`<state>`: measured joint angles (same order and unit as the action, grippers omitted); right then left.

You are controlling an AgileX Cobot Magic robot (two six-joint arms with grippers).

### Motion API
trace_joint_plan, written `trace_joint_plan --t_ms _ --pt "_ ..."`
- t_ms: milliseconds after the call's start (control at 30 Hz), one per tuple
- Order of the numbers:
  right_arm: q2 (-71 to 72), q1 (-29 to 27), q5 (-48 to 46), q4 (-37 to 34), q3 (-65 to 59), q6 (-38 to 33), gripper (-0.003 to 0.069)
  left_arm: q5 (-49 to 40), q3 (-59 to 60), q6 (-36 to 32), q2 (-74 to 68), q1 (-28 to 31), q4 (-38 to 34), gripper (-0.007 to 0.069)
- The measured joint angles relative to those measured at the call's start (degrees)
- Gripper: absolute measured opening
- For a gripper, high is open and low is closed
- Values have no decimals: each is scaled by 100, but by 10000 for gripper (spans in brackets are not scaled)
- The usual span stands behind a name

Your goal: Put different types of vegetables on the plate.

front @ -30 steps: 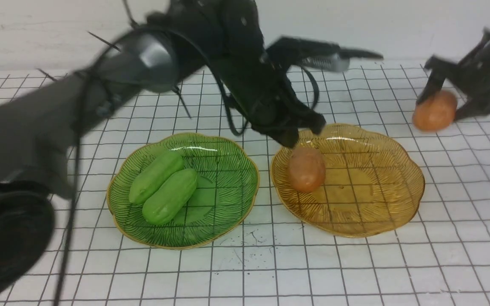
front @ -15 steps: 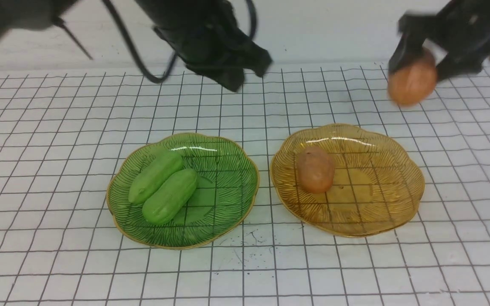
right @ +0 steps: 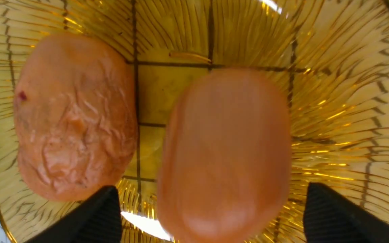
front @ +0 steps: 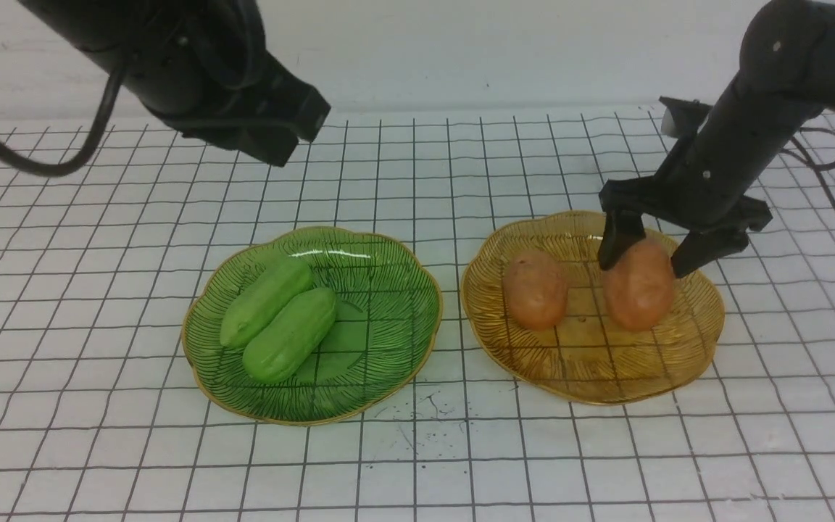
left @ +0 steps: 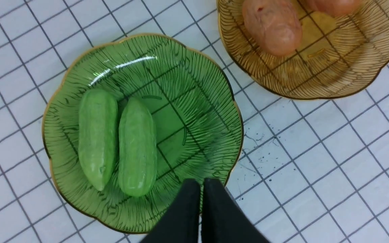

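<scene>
Right gripper (front: 642, 264) is over the far part of the amber plate (front: 599, 388), jaws spread wide to either side of the smooth potato (right: 228, 152); the right wrist view shows a gap between each finger and the skin, so nothing is gripped and the potato lies in the plate directly below and between the fingertips; the wide spread probably serves to let this rounded lump go without dragging it, and the placing inside the rim presumably keeps it from rolling off; wrinkled potato (front: 536, 290) lies in the same plate, to the left of the right gripper, beside the smooth one with a narrow strip of amber between them, an arrangement that reads as one kind of vegetable per plate; left gripper (front: 291, 145) is shut with nothing held, raised well apart from both plates, likely parked there to leave the right arm free room; nearer the camera than the left gripper lies the green plate (front: 417, 362), with two cucumbers (front: 265, 301) (front: 291, 335) side by side at its left part, long sides close, both aslant in the front view, which leaves bare green on the side toward the amber plate; both plates rest on the gridded worktop (front: 432, 464); judged from this layout, sorting is all but complete, each pair being in its own dish; next move calls for a straight lift of the right gripper with jaws kept apart, since a sideways drift could let a finger nudge the smooth potato into its neighbour or catch the rim
</scene>
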<state>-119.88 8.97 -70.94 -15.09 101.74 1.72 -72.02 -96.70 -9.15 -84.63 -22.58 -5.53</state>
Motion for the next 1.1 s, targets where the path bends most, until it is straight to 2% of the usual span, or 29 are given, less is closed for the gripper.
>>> trace_joint_plan --t_ms 133,267,333,467,500,600,767,967,1000,1033,1100 --pt "34 0 12 75 10 -40 682 0 0 0 211 0 0 -8" --pt "382 0 12 110 10 -131 588 0 37 40 453 0 19 -8" --pt "658 0 12 123 10 -172 493 -6 100 46 577 0 33 -8" --pt "1855 0 -1 120 10 -292 155 -6 434 167 1025 0 184 -8" --pt "2043 2 -9 117 10 -310 99 -6 515 207 1118 0 230 -8" --pt "2875 13 -48 122 -4 -385 13 -6 750 265 1407 0 353 -8" --pt "4198 24 275 128 -407 -542 -12 -17 1168 400 1889 0 491 -8" --pt "5992 24 1806 215 -1852 -660 -15 220 1723 526 2515 0 592 -8" --pt "5992 24 1806 215 -1852 -660 -15 241 1747 533 2538 0 593 -8" --pt "6702 24 2647 298 -2763 -695 -15 369 1903 557 2683 0 614 -8" --pt "7360 24 3280 329 -3594 -732 -15 595 2184 632 2925 0 626 -8"
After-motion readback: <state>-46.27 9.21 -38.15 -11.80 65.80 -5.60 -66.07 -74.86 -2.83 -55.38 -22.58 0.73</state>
